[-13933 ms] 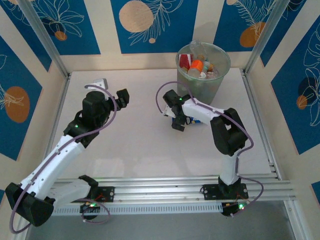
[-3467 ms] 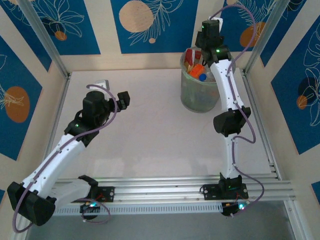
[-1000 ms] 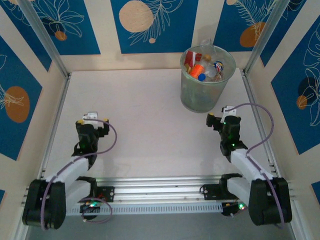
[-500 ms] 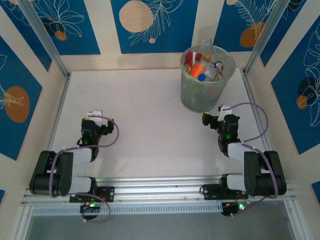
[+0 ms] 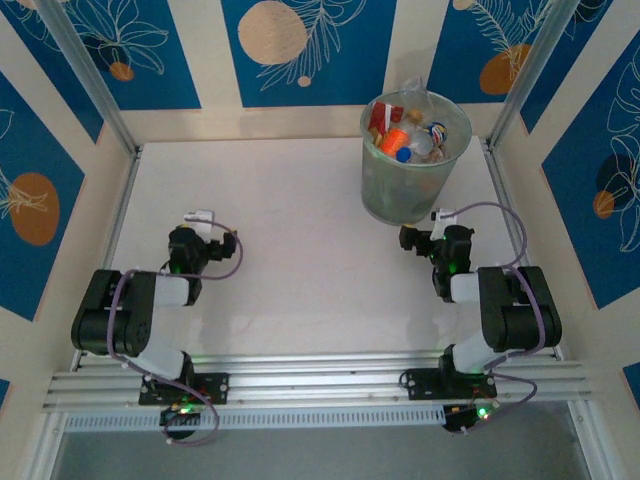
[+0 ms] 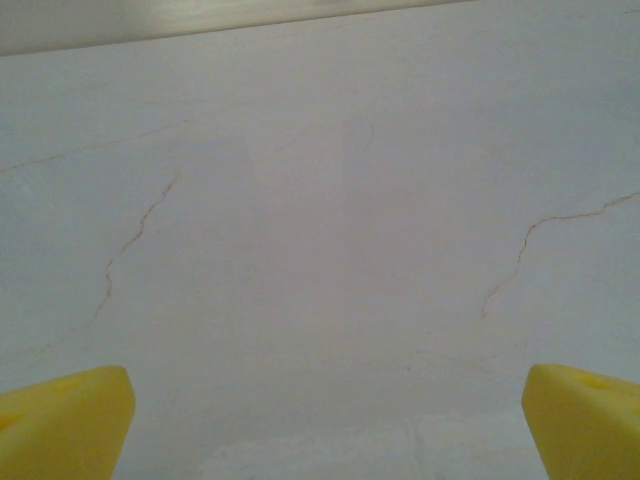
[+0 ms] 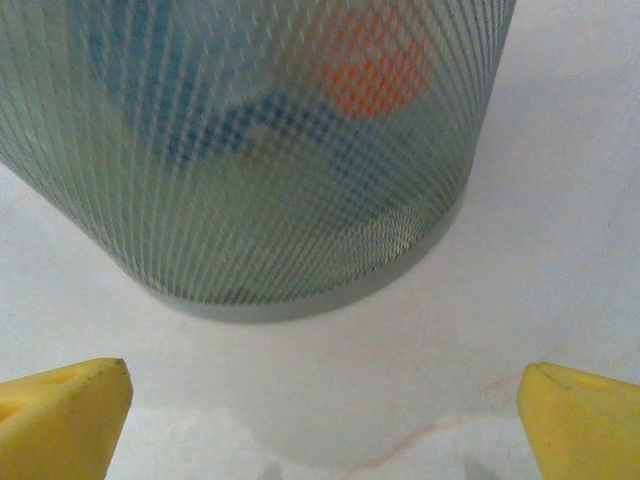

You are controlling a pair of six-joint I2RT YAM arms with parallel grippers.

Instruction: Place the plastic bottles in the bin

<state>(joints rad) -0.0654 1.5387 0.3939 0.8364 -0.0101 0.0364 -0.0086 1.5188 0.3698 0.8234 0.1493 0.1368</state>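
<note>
**Ana:** Where are the bottles point(image 5: 405, 135)?

**Ben:** In the bin point(image 5: 398, 195). They fill it to the top. One clear bottle pokes up past the rim at 12 o'clock. The bin stands at 1 o'clock on the worktop point(image 5: 300, 200).

**Ana:** Is any bottle lying outside?

**Ben:** Every bottle I can see is inside. I think the job is about done.

**Ana:** What are the arms doing?

**Ben:** Both are folded up small. The left arm point(image 5: 150, 300) is at 8 o'clock, well apart from the bin. The right arm point(image 5: 500, 300) is at 4 o'clock. Its tip is near the foot of the bin, at the bin's 6 o'clock.

**Ana:** And the fingers?

**Ben:** The left fingers point(image 6: 60, 415) are spread wide with nothing between them, just bare worktop ahead. The right fingers point(image 7: 60, 410) are spread wide too and hold nothing. They face the bin's netted wall from close up, and orange and blue shapes show through it.

**Ana:** So how do we finish well?

**Ben:** I'd rest the arms gently. The right one must be careful, because it is so close to the bin. Any move should go away from the bin, toward 6 o'clock, not forward. A bump could tip the bin or shake the top bottle out. I'd also look over the worktop once, in case a bottle rolled into a corner.
</note>
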